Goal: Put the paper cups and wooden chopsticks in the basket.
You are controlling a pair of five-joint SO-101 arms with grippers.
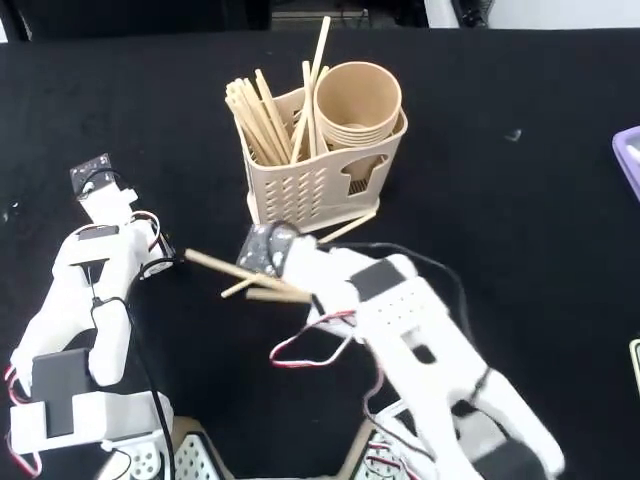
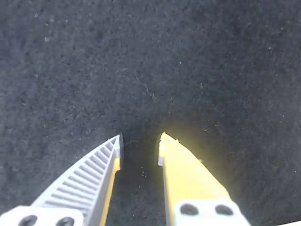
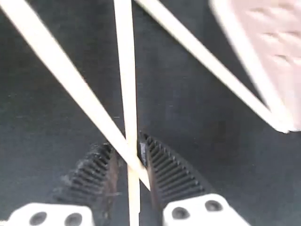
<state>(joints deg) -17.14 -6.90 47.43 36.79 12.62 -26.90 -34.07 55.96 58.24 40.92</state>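
A beige slotted basket (image 1: 305,190) stands at the table's middle back. Its left compartment holds several wooden chopsticks (image 1: 262,120) and its right one a stack of paper cups (image 1: 358,100). In front of the basket my right gripper (image 1: 268,250) (image 3: 126,143) is shut on two crossed chopsticks (image 1: 225,267) (image 3: 126,94), which stick out leftward just above the cloth. One more chopstick (image 1: 348,228) (image 3: 207,61) lies against the basket's base (image 3: 263,42). My left arm (image 1: 95,250) is at the left, its gripper (image 2: 139,139) slightly open over bare cloth with nothing in it.
The table is covered with a black cloth (image 1: 520,250). A purple object (image 1: 628,160) pokes in at the right edge. Red and black cables (image 1: 310,350) trail from the right arm near the front.
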